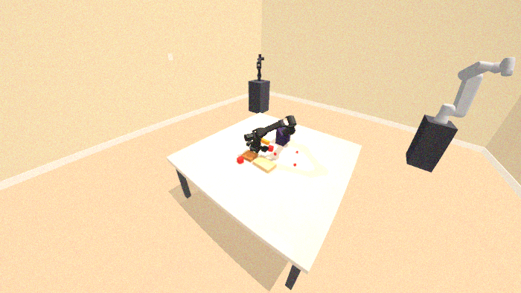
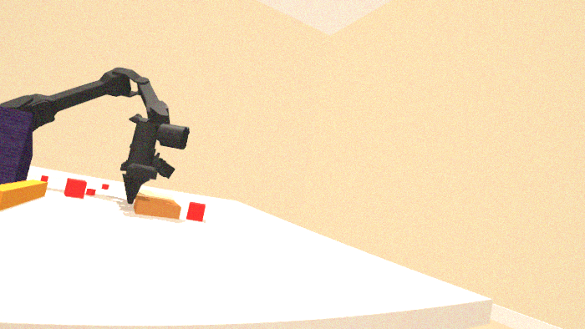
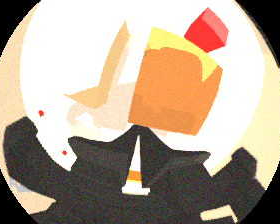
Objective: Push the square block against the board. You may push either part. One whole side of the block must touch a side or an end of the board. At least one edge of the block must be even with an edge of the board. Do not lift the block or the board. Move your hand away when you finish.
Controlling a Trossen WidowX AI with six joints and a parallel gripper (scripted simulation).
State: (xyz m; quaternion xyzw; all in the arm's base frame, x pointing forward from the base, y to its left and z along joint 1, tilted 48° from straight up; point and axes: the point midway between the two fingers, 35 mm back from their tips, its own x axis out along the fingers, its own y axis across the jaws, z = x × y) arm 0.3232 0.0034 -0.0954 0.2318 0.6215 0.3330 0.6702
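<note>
The square block [image 1: 249,155] [image 2: 157,208] [image 3: 172,90] is orange-brown and lies flat on the white table [image 1: 284,209] [image 2: 216,273]. The board [image 1: 264,165] is pale tan and lies right beside the block. I cannot tell if they touch. In the exterior view only the board's pale top [image 2: 155,194] shows behind the block, and in the wrist view only a pale strip [image 3: 185,50]. My gripper [image 1: 253,148] [image 2: 129,199] [image 3: 136,140] is shut on nothing. Its tips are down at the table, at the block's side nearest the arm.
A red cube [image 1: 240,160] [image 2: 195,211] [image 3: 208,28] lies just past the block. Another red cube [image 2: 74,188], small red marks and a yellow-orange bar [image 2: 20,193] lie near the arm's purple base [image 1: 282,136] [image 2: 12,144]. Two dark pedestals [image 1: 258,96] [image 1: 430,147] stand off the table.
</note>
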